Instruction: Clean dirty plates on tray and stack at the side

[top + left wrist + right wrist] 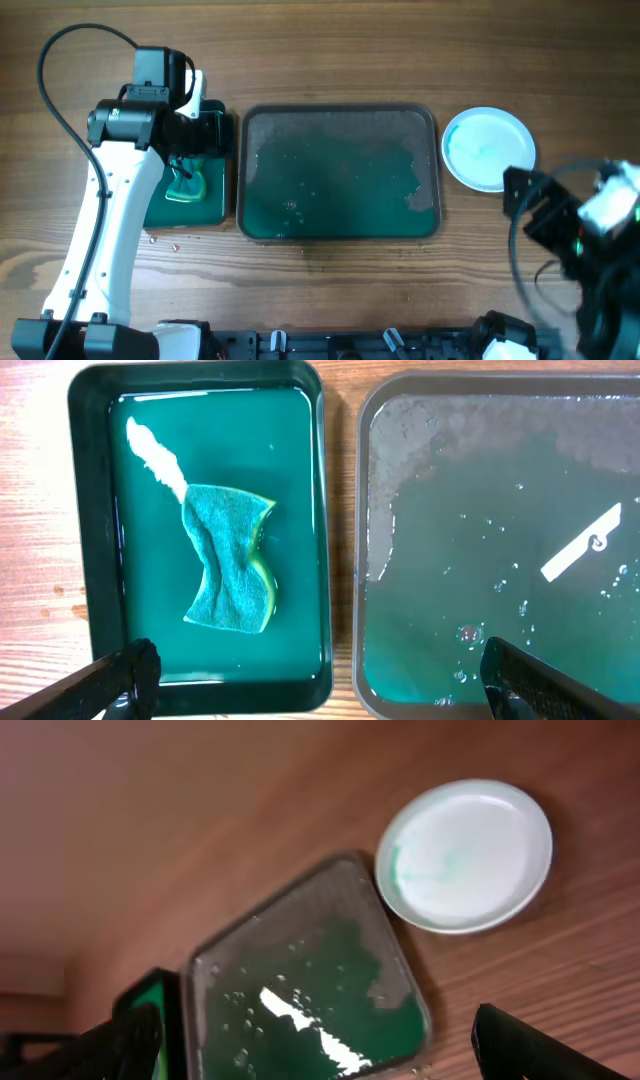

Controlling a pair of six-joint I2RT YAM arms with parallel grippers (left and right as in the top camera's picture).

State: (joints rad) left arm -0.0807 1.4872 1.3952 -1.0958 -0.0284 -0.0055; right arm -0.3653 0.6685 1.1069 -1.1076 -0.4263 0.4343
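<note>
The large dark tray (pixel 340 172) lies mid-table holding green soapy water and no plates; it also shows in the left wrist view (pixel 500 540) and the right wrist view (pixel 310 1000). A white plate (pixel 488 148) with a faint teal smear sits on the table just right of the tray, also seen in the right wrist view (pixel 465 855); I cannot tell how many are stacked there. My left gripper (pixel 195 135) (pixel 320 685) is open and empty above the small tray. My right gripper (pixel 528 200) (pixel 315 1045) is open and empty, raised right of the plate.
A smaller dark tray (pixel 215 200) (pixel 95 510) left of the large one holds green water and a green sponge (pixel 186 180) (pixel 232 565). A few water drops lie on the wooden table in front of it.
</note>
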